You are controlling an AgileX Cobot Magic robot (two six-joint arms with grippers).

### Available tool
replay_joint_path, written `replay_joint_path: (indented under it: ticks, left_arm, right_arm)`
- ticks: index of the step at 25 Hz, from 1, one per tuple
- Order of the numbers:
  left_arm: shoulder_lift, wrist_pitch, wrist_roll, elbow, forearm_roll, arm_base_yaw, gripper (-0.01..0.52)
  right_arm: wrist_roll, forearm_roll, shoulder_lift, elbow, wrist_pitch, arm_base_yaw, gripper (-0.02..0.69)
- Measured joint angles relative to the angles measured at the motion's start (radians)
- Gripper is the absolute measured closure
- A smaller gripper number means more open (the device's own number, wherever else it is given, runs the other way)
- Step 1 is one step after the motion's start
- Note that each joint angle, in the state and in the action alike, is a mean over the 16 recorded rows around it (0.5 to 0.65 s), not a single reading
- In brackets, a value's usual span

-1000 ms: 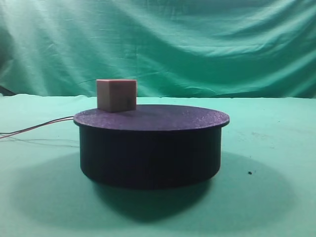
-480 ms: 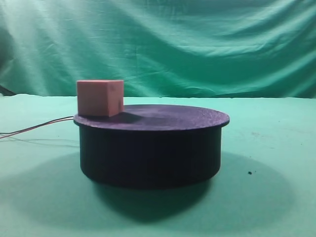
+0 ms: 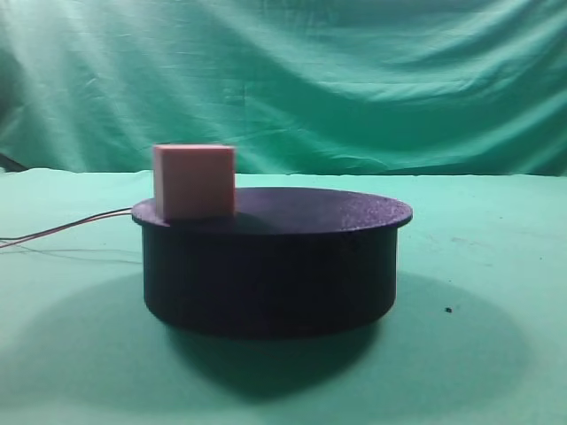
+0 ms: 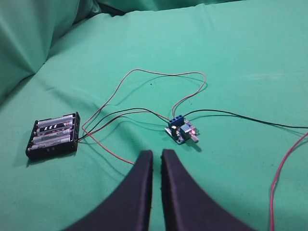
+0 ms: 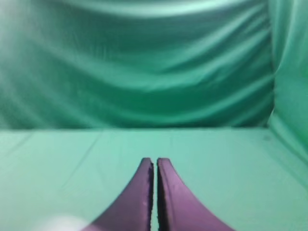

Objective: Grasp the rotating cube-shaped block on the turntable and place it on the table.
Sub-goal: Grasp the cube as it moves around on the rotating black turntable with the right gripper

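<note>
You are working on a table [image 3: 496, 266] of smooth green cloth, with a wrinkled green backdrop cloth [image 3: 354, 80] hung behind its far edge. In the exterior view one black turntable [image 3: 270, 266] stands near the middle of the table, and one pale pink cube-shaped block [image 3: 194, 181] sits on the turntable's top at its left edge. Thin wires [image 3: 62, 230] run from the turntable's left side toward the table's left edge.

Only the left wrist view shows you the electronics: one black battery holder [image 4: 53, 135] with cells in it, one small blue circuit board [image 4: 182, 130], and red and black wires joining them, all lying on the cloth. There the left gripper [image 4: 157, 155] has its jaws nearly together, holding nothing.

The right wrist view (rather blurred) gives you only bare cloth and backdrop beyond the right gripper [image 5: 155, 163], whose jaws are together and empty. Neither gripper appears in the exterior view.
</note>
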Motion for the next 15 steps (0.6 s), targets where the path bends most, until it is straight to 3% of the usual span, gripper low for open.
replay_joint_path:
  ticks: [8, 15]
  left_arm:
    - [0.0, 0.0, 0.0, 0.0, 0.0, 0.0, 0.514]
    - [0.0, 0.0, 0.0, 0.0, 0.0, 0.0, 0.514]
  right_arm:
    - [-0.051, 0.007, 0.36, -0.193, 0.321, 0.036, 0.665]
    - [-0.016, -0.013, 0.676, -0.305, 0.444, 0.189, 0.665]
